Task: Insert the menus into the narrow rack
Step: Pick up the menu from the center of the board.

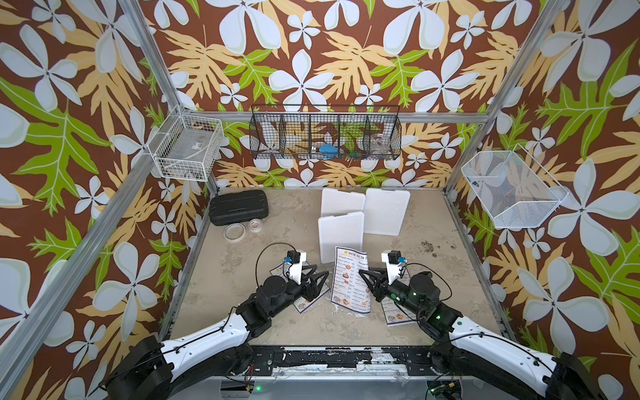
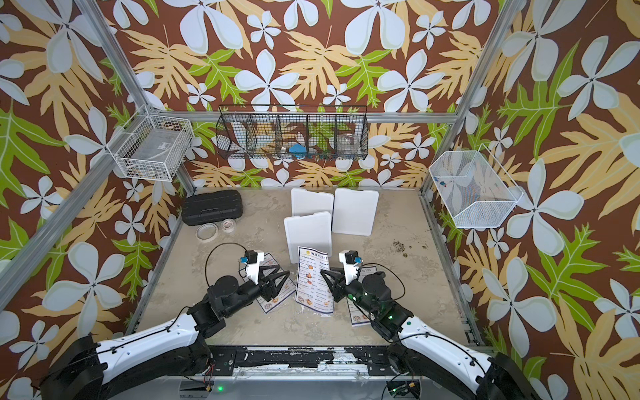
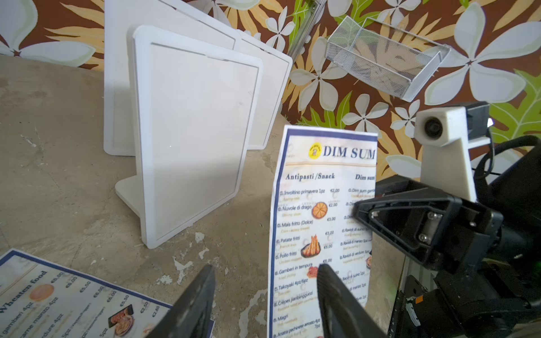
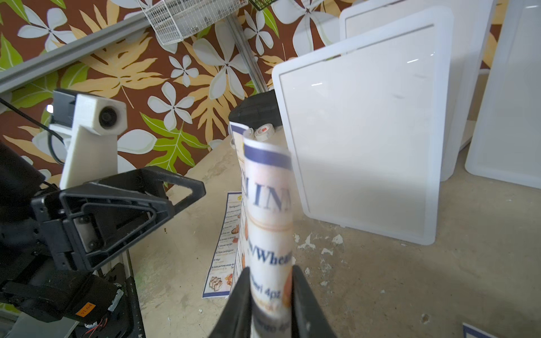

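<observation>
Right wrist view shows right gripper [image 4: 270, 281] clenched on a menu [image 4: 268, 222], upright, long axis vertical, heading on top, just before a panel [image 4: 363, 146]; left gripper [image 3: 265, 267] stands open beside it.

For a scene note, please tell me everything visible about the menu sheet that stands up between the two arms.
The thin glossy white menu sheet with a dark blue border stands upright over the beige tabletop, bowed along its height like coated paper. It shows a yellow logo, the heading "DIM SUM", text columns and small food photos. The right end effector is shut on one long edge, curling it. The open left end effector is on its other side; contact cannot be told.
</observation>
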